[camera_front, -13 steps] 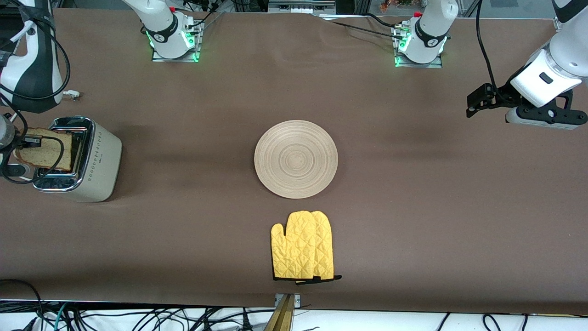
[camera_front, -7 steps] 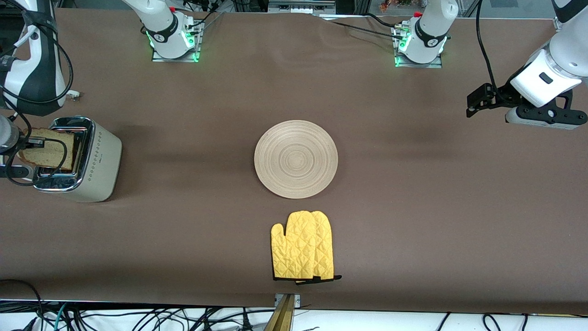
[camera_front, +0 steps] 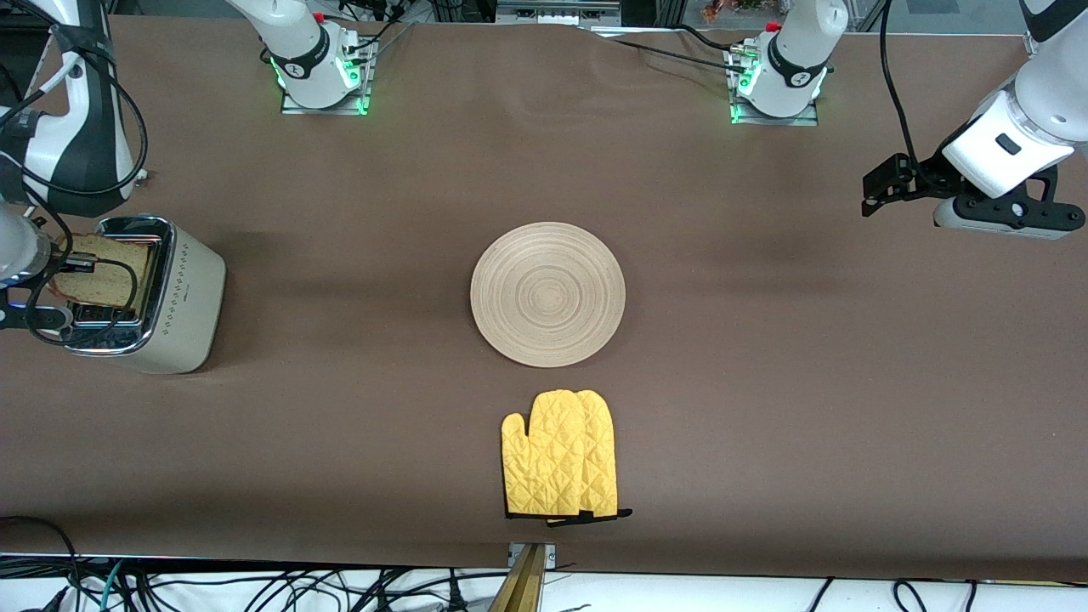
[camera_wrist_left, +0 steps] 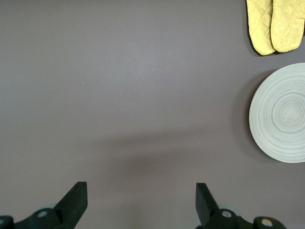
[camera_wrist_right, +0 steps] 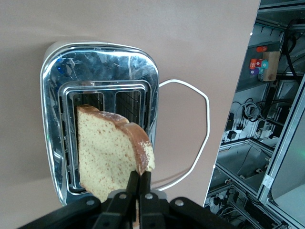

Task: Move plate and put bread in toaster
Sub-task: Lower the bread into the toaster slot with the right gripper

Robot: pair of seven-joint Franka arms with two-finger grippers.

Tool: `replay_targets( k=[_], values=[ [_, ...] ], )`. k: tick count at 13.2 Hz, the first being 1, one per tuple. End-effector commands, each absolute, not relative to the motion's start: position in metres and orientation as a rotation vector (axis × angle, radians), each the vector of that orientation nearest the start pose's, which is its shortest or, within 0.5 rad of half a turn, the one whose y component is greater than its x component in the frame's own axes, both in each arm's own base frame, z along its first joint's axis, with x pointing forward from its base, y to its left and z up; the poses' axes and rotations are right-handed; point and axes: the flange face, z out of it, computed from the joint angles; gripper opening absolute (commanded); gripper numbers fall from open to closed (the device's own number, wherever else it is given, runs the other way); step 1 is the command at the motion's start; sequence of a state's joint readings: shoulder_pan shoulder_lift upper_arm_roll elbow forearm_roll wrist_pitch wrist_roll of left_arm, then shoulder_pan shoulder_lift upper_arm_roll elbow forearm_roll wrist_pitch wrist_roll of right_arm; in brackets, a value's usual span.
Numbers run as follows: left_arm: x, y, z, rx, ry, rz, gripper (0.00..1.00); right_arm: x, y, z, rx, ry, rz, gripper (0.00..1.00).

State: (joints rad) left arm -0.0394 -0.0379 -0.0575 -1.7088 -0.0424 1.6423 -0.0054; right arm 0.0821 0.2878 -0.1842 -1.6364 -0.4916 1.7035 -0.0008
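The cream toaster (camera_front: 183,310) with a chrome top stands at the right arm's end of the table. My right gripper (camera_front: 70,265) is shut on the crust of the bread (camera_front: 100,270) and holds the slice on edge over the toaster. In the right wrist view the gripper (camera_wrist_right: 139,175) pinches the bread (camera_wrist_right: 105,155), whose far edge sits at a slot of the toaster (camera_wrist_right: 100,62). The wooden plate (camera_front: 548,293) lies bare at mid-table. My left gripper (camera_front: 882,185) waits open and empty over the table at the left arm's end; its wrist view shows it (camera_wrist_left: 140,192) above bare cloth.
A yellow oven mitt (camera_front: 561,455) lies nearer the front camera than the plate; both show in the left wrist view, mitt (camera_wrist_left: 274,24) and plate (camera_wrist_left: 281,114). The toaster's white cord (camera_wrist_right: 205,109) loops on the table beside it.
My right gripper has lowered the bread toward the toaster's slot; the slice shows shorter above the chrome top. The left arm has hardly moved.
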Motion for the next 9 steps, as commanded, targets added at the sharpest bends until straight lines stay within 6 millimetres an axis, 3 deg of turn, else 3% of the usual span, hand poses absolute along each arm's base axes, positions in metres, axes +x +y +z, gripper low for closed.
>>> replay_targets(
  k=[1,7,8,9],
  values=[
    [0.537,-0.061,0.590,-3.197,0.142,0.064,1.00,0.621,-0.096,0.444,2.584,0.028,-0.302,0.00],
    [0.537,-0.058,0.589,-3.188,0.143,0.075,1.00,0.626,-0.093,0.436,2.582,0.048,-0.284,0.02],
    [0.538,-0.057,0.588,-3.186,0.138,0.075,1.00,0.627,-0.085,0.437,2.581,0.045,-0.273,0.65],
    [0.538,-0.057,0.588,-3.186,0.138,0.073,1.00,0.629,-0.078,0.437,2.581,0.038,-0.263,1.00]
  ],
)
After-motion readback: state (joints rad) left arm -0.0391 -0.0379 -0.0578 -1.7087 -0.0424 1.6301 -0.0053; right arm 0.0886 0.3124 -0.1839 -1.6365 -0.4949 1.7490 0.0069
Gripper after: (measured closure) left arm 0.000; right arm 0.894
